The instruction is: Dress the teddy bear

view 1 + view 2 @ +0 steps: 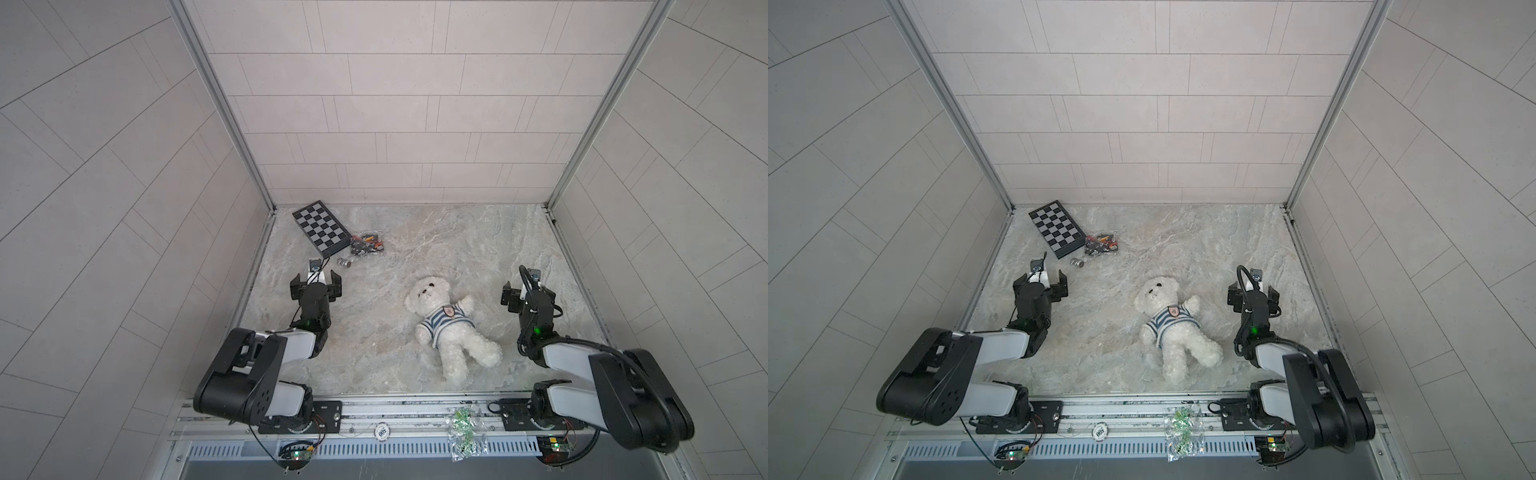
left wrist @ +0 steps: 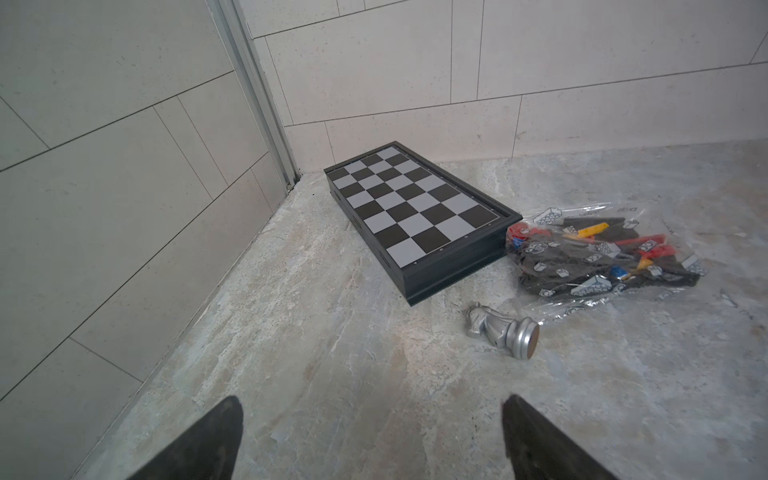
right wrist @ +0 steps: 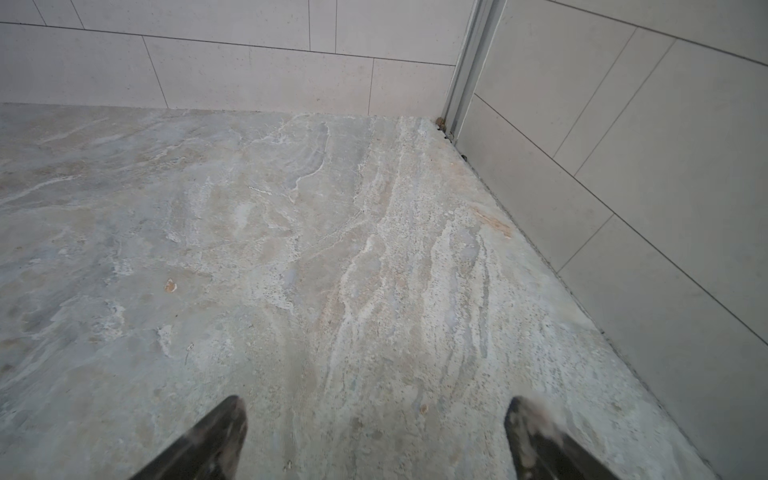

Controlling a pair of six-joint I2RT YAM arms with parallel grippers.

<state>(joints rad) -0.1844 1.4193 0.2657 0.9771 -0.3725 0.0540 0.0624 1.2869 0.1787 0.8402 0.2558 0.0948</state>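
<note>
Left and right of the teddy bear [image 1: 457, 351], left gripper [image 1: 316, 280] and right gripper [image 1: 528, 291] gape wide, empty, apparently touching nothing.

Open tabletop [image 1: 449, 241] all around the teddy bear [image 1: 459, 347], chessboard [image 1: 320, 228], brick bag [image 1: 366, 245], chess piece [image 1: 344, 262] crowding far-left corner
</note>
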